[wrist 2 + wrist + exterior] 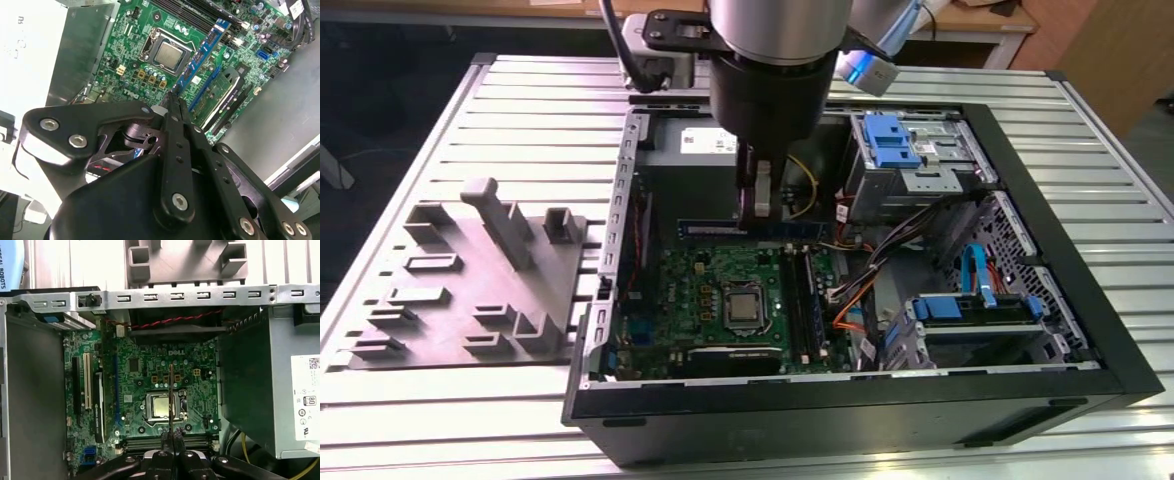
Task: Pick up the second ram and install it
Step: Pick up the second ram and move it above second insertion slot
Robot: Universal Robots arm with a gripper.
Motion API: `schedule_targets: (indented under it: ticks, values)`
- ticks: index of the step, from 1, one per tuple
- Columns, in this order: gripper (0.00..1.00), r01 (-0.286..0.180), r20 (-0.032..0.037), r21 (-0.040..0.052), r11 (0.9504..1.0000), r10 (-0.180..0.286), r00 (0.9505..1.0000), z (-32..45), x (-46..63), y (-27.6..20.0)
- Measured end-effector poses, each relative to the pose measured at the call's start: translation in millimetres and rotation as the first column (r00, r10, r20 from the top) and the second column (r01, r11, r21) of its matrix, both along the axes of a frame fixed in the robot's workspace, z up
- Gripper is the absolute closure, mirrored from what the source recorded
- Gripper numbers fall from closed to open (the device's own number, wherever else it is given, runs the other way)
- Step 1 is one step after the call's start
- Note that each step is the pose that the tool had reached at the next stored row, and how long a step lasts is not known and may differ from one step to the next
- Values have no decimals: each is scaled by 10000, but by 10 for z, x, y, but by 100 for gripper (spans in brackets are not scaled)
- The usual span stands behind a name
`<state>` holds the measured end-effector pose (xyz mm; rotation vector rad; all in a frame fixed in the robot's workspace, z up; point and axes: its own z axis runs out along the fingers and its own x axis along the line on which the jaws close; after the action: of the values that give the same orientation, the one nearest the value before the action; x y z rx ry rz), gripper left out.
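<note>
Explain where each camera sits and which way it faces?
Exterior view: off the arm, looking down into the open computer case; arm and gripper show.
First wrist view: on the arm, facing the green board squarely; fingertips show.
Second wrist view: on the arm, angled across the board; gripper linkage shows.
Shared: both wrist views show the second ram gripped.

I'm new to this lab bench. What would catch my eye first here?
The claw hangs over the open computer case, shut on the second ram, held level above the green motherboard. At the exterior view's left, a grey fixture block sits on the slatted table.
</note>
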<state>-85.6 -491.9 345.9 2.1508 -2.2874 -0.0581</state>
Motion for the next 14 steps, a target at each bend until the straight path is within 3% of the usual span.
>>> schedule_targets:
  ticks: [9,14]
  values:
    - [89,-160,15,25,9999,160,9999,-113,1,7]
    - [89,-164,14,25,9999,164,9999,-163,1,42]
